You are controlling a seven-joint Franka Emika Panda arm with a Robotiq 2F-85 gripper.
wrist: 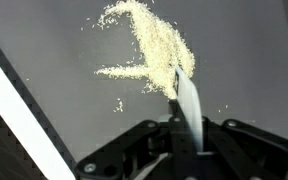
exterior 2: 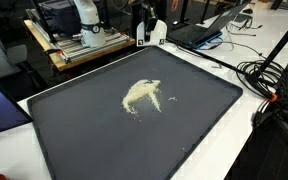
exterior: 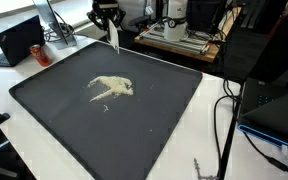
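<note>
Wrist view: the gripper point(wrist: 184, 142) enters from the bottom edge, its fingers pressed together on a thin white card point(wrist: 187, 100) that juts up toward the middle of the frame. The card's tip lies by the lower right end of a heap of pale grains point(wrist: 156, 48), which spreads across the upper centre on a dark mat point(wrist: 54, 50). A strip of white counter point(wrist: 9, 95) runs down the left.

In an exterior view the gripper point(exterior: 107, 16) hangs at top centre and the card point(exterior: 114, 37) points down at the mat's point(exterior: 64, 120) far edge, well apart from the grains point(exterior: 112, 88) in mid-frame. Whether the card touches the mat I cannot tell. A laptop point(exterior: 19, 40) and a can point(exterior: 39, 53) sit upper left.
</note>
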